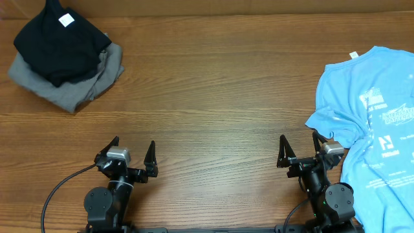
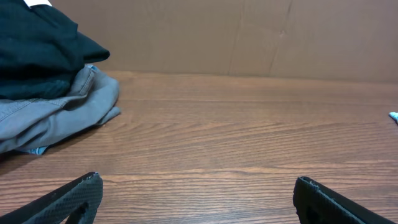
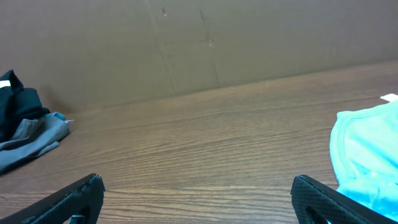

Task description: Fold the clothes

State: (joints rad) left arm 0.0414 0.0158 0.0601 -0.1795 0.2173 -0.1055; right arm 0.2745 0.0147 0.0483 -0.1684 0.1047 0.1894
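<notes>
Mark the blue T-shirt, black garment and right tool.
blue T-shirt (image 1: 378,133), overhead view, printed chest.
black garment (image 1: 61,42), overhead view, middle of fold.
right tool (image 1: 299,141), overhead view, midway between open fingertips.

Both matte-black arms (image 1: 107,194) have round joint housings (image 1: 97,202), a small silver-grey wrist block (image 1: 118,155) and a thin black cable (image 1: 55,191) at the base, and the left gripper (image 1: 133,144) and right gripper (image 1: 299,139) bear tapered, pointed black fingers (image 1: 151,158).

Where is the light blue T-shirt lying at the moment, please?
In the overhead view the light blue T-shirt lies at the right edge of the table, beside the right gripper, far from the black folded garment at the left.
</notes>
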